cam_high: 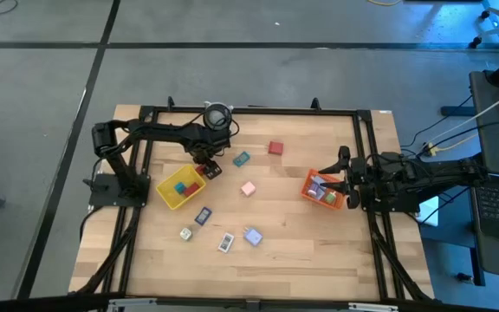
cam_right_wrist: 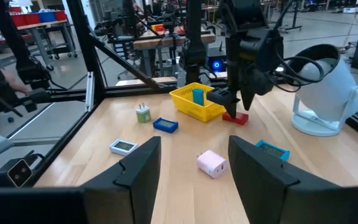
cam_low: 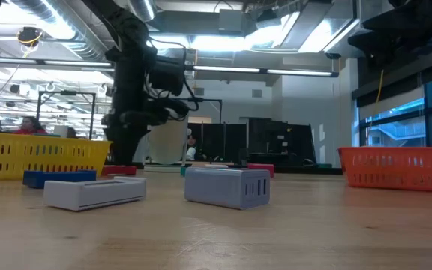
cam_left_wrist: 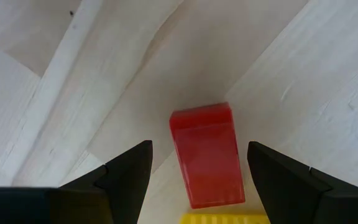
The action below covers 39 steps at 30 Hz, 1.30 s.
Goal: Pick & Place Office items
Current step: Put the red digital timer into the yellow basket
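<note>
The left gripper (cam_high: 208, 165) hangs over the wooden bench (cam_high: 275, 251) just beside the upper right corner of the yellow tray (cam_high: 170, 194), its fingers (cam_left_wrist: 129, 171) spread wide apart on either side of a red block (cam_left_wrist: 207, 155) that lies flat on the wood; in the left wrist view the block sits between the 2 fingers with a gap on each side, and one end of it is right at the yellow tray rim. The right wrist view shows the same block as a red piece on the bench under that gripper, next to the tray, which holds a teal piece (cam_right_wrist: 198, 96). The right gripper (cam_high: 346, 179) waits at the right side of the bench beside the red-orange tray (cam_high: 311, 185), which holds several pieces; its fingers (cam_right_wrist: 138, 165) stand partly apart with nothing between them. The remaining office items are scattered across the bench: another red block (cam_high: 275, 148) near the far middle, a teal piece (cam_high: 242, 159) just right of the left gripper, a pink block (cam_high: 248, 188) near the centre, a dark blue piece (cam_high: 203, 216) below the yellow tray, a small white piece (cam_high: 185, 233), a white rectangular piece (cam_high: 225, 243) and a pale blue block (cam_high: 253, 236) toward the near edge. A round white-and-grey cylinder (cam_high: 218, 115) stands at the far edge behind the left arm
</note>
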Each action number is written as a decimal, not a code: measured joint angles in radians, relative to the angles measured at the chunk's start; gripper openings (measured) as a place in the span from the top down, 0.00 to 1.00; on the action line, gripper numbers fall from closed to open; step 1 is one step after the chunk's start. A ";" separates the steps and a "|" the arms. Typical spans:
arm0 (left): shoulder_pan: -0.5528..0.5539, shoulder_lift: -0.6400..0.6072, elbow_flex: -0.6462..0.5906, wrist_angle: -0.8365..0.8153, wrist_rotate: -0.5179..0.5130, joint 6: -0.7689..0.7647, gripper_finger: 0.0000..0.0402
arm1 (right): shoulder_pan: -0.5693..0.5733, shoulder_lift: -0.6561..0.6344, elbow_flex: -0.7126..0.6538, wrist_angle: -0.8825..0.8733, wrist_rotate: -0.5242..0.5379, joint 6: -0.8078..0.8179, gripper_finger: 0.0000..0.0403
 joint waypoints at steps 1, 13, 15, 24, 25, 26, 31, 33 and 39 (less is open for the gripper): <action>0.000 0.000 0.000 0.006 0.003 0.002 0.35 | 0.000 0.000 0.000 0.000 0.000 0.000 0.53; -0.001 0.000 0.000 0.012 0.037 0.007 0.36 | 0.000 0.000 0.000 0.000 -0.010 0.000 0.53; -0.001 0.000 0.000 0.013 0.038 0.003 0.36 | 0.000 0.000 0.000 0.000 -0.011 0.000 0.53; -0.003 -0.002 -0.049 0.080 0.076 -0.022 0.36 | 0.000 0.000 0.000 0.000 -0.011 0.001 0.53; -0.007 0.005 -0.052 0.074 0.082 -0.023 0.36 | 0.000 0.000 0.000 0.000 -0.011 0.002 0.53; -0.009 0.006 -0.053 0.069 0.083 -0.023 0.36 | 0.000 0.000 0.000 0.000 -0.011 0.004 0.53; -0.004 0.012 -0.055 0.081 0.061 -0.014 0.36 | 0.000 0.000 0.000 0.000 -0.011 0.005 0.53; -0.005 0.019 -0.055 0.081 0.068 -0.009 0.36 | 0.000 0.000 0.000 0.000 -0.011 0.005 0.53; -0.009 0.060 -0.049 0.072 0.086 0.012 0.38 | 0.000 0.000 0.000 0.004 -0.034 0.005 0.53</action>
